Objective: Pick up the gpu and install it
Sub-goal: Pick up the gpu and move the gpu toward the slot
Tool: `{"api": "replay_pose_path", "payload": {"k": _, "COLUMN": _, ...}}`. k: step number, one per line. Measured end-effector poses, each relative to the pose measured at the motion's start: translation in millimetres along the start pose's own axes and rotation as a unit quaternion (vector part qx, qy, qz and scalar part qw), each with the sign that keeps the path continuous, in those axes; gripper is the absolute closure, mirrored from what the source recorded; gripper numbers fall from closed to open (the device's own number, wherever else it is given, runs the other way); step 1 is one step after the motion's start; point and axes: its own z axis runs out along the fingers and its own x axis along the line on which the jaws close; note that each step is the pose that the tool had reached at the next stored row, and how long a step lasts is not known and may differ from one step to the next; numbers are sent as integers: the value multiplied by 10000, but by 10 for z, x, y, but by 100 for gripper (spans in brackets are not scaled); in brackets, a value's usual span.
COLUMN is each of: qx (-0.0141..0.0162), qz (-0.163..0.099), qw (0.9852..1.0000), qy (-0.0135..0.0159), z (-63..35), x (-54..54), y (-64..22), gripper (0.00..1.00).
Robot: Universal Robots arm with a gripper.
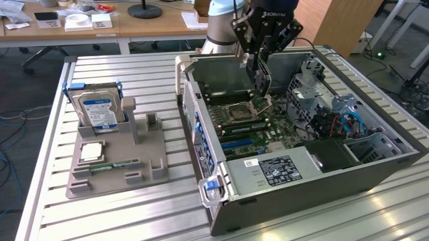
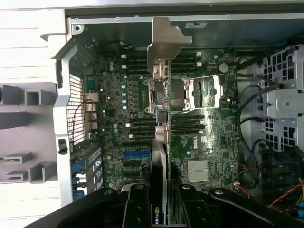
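Observation:
The gpu hangs on edge from my gripper, which is shut on it above the open computer case. Its lower end hovers well above the motherboard. In the wrist view the gpu runs edge-on away from my gripper, with its silver end bracket at the far end near the case wall. A blue expansion slot lies on the board beside the card's line, apart from it.
A grey holder on the slatted table at the exterior view's left carries a hard drive and a memory stick. Inside the case are a power supply, a drive cage and blue cables.

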Motion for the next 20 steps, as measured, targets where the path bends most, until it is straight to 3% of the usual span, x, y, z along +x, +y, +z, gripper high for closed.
{"api": "replay_pose_path", "payload": {"k": 20, "qx": 0, "qz": 0, "qw": 10000, "qy": 0, "z": 10, "x": -360, "y": 25, "gripper": 74}}
